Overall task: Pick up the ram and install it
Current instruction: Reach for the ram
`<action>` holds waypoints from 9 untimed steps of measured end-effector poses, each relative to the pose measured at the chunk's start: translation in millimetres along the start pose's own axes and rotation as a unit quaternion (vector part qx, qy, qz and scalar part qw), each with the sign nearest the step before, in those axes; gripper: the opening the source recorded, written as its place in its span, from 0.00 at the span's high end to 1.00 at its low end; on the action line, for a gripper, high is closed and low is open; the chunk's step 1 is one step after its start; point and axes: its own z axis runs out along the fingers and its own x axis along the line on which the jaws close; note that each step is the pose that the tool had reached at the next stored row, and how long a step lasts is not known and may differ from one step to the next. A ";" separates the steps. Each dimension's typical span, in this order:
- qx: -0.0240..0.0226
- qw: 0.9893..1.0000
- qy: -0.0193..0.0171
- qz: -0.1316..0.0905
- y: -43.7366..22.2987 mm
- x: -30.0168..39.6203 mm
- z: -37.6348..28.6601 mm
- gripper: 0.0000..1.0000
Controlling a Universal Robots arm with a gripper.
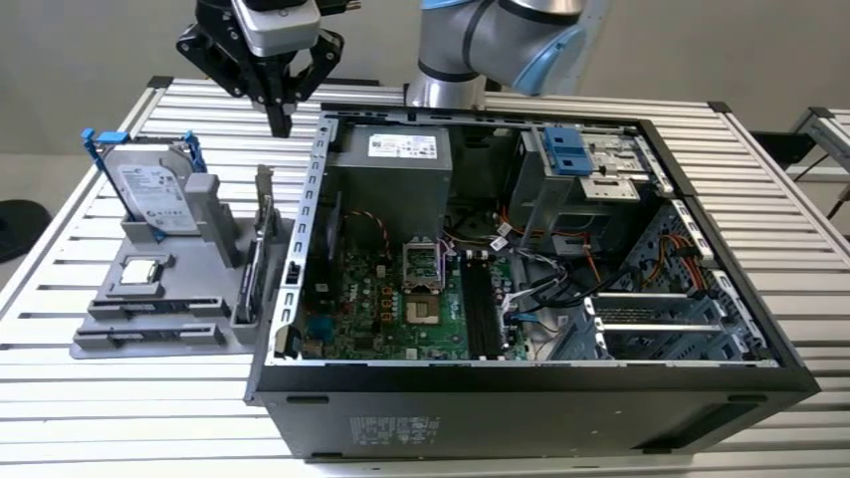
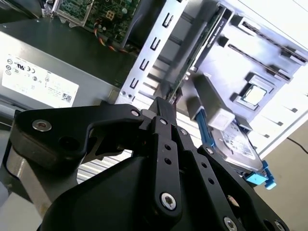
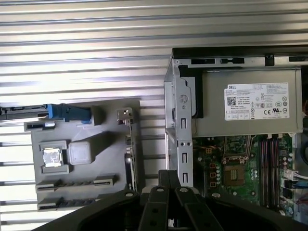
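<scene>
Grey fixture (image 1: 94,344): in the exterior view it lies at the left of the frame on the slatted table (image 1: 133,418). I think it holds most parts upright so that fingers can reach both faces.
ram (image 1: 263,277): I judge it to be one of the thin sticks in the two long, low holders at the fixture's front. I can tell it apart from the bracketed card at the fixture's right side.
gripper (image 1: 279,124): upper left of the frame, above the far end of the fixture. Its fingers are pressed together with nothing between them, and it touches no part.
hard drive (image 1: 153,194): upright in its blue frame, left of the gripper.
room: the gap between the bracketed card and the case wall looks narrow to me; above them the way is free.
second wrist view, gripper (image 2: 161,103): the tips are joined and point toward the table strip between the case wall and a greenish board edge (image 2: 199,53).
first wrist view, gripper (image 3: 168,175): lower middle of the frame, tips meeting, near the case wall (image 3: 185,144). The motherboard (image 3: 216,159) lies uncovered at the lower right, and I judge it reachable from above.
</scene>
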 end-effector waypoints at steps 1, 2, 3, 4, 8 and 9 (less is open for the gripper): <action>0.000 1.000 0.000 0.000 -0.1 1.1 0.0 1.00; 0.000 1.000 0.000 0.000 -0.1 2.2 0.0 1.00; 0.000 1.000 0.000 0.000 -0.2 3.3 -0.1 1.00; 0.000 1.000 0.000 0.000 -0.3 4.5 -0.1 1.00; 0.000 1.000 0.000 0.000 -0.6 8.8 -0.2 1.00; 0.000 1.000 0.000 0.000 -0.6 10.0 -0.2 1.00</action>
